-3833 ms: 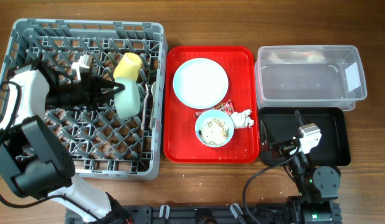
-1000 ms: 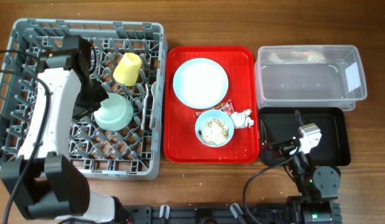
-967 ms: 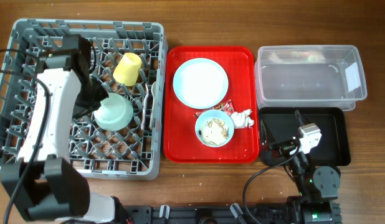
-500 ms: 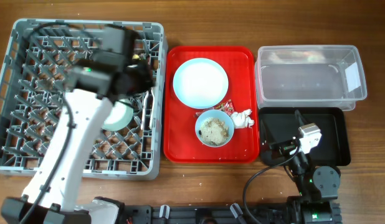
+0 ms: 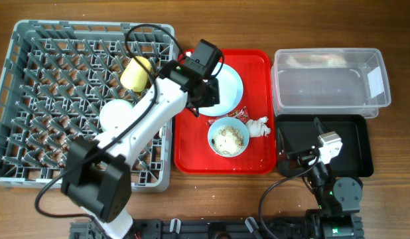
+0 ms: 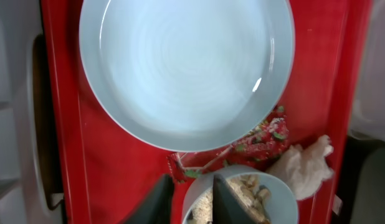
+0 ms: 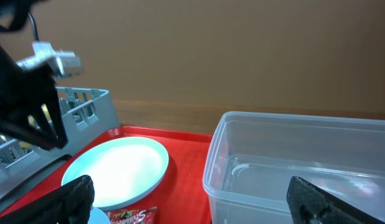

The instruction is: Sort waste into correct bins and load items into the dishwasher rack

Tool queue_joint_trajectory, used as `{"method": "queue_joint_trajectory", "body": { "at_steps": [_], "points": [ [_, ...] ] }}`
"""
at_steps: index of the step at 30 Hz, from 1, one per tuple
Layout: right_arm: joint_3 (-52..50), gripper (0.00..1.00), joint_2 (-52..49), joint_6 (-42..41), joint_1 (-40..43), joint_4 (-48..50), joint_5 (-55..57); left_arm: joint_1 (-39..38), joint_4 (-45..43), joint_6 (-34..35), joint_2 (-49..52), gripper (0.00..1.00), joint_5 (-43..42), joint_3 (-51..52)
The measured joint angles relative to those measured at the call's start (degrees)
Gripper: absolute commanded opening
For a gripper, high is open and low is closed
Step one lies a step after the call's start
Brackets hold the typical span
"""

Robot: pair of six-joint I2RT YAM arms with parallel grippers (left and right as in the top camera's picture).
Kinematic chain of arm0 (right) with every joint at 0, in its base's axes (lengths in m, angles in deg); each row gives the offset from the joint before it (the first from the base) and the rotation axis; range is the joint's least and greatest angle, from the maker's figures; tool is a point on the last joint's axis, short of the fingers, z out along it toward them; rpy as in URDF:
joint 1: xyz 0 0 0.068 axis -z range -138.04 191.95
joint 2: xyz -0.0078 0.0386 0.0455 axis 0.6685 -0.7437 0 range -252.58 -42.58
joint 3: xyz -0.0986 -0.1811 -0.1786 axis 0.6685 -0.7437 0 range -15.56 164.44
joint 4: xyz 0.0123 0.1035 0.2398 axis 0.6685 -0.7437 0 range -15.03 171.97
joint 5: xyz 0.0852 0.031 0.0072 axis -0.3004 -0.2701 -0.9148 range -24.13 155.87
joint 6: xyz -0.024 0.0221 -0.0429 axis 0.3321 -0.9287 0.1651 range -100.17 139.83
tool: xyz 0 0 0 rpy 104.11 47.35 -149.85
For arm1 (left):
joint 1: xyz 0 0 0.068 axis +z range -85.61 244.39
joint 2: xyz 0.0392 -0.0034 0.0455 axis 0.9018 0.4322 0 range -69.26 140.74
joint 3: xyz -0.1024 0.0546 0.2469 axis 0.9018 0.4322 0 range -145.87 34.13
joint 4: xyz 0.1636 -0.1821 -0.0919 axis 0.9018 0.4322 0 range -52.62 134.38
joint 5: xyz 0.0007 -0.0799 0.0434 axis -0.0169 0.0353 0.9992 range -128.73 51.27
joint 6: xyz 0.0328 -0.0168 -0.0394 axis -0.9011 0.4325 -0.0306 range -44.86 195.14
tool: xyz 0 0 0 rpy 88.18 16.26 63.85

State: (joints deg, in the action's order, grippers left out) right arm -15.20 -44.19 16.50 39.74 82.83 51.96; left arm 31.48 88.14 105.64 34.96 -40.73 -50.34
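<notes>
The left end effector (image 6: pixel 191 199) released 1 bowl (image 5: pixel 113 114) in the dishwasher rack (image 5: pixel 32 79) and swung over the red tray (image 5: pixel 192 157).

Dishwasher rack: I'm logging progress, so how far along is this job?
Done: yellow cup and one pale bowl sit in the dishwasher rack. In hand: nothing; left gripper hovers empty over the red tray. Left: plate, food bowl, snack wrapper and napkin there.

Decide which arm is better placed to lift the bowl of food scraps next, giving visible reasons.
Left. The left hand hangs over the red tray, above the plate; the right hand sits far off over the black tray.
</notes>
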Motion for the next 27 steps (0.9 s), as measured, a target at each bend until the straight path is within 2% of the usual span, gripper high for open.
{"method": "queue_joint_trajectory", "body": {
  "at_steps": [5, 8, 10, 11, 12, 15, 18, 27],
  "points": [
    [0.00, 1.00, 0.00, 0.00, 0.00, -0.02, 0.00, 0.83, 1.27, -0.42, 0.09, 0.06, 0.87, -0.11],
    [0.00, 1.00, 0.00, 0.00, 0.00, 0.00, 0.00, 2.69, 7.39, -0.66, -3.30, 0.06, 1.25, -0.24],
    [0.00, 1.00, 0.00, 0.00, 0.00, 0.00, 0.00, 4.00, 12.52, -0.70, -6.51, 0.12, 1.62, -0.66],
    [0.00, 1.00, 0.00, 0.00, 0.00, 0.00, 0.00, 4.74, 15.28, -0.85, -8.44, 0.20, 1.95, -0.74],
    [0.00, 1.00, 0.00, 0.00, 0.00, 0.00, 0.00, 5.55, 18.32, -1.05, -10.16, 0.23, 2.38, -1.07],
    [0.00, 0.99, 0.00, 0.00, 0.00, 0.00, 0.00, 7.98, 24.06, -1.25, -12.22, 0.22, 3.43, -1.49],
    [0.00, 1.00, 0.00, 0.02, 0.00, 0.00, 0.00, 9.29, 22.88, -1.25, -12.17, 0.23, 3.80, 1.03],
    [0.00, 1.00, 0.00, 0.00, 0.00, 0.00, 0.00, 9.46, 8.72, -1.25, -11.85, 0.23, 6.16, 11.30]
  ]
}}
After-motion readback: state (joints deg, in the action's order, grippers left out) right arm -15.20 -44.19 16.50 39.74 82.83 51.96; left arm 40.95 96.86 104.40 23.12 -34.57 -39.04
